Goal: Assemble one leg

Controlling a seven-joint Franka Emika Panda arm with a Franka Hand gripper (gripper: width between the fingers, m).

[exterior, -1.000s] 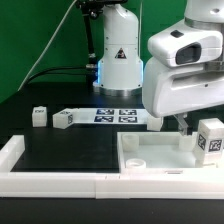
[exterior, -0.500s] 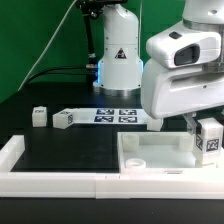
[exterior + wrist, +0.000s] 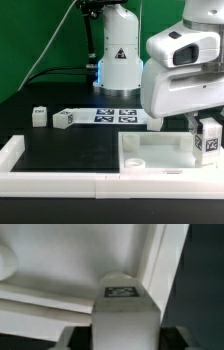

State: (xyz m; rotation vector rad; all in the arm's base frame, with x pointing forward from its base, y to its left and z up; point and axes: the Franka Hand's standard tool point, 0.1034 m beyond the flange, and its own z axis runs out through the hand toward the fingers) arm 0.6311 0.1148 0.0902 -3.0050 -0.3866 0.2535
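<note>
leg | upright, already standing in the panel's corner on the exterior view's right | gripper clamped on the leg, we judge | risk: the hole under it is hidden from us; turned off-centre, the leg jams or tips on the panel

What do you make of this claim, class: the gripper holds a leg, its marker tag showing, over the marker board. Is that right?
Not quite. The gripper does hold a leg, its marker tag showing, but in the large white panel, not the marker board, which lies further back on the table. The exterior view shows this.
</note>
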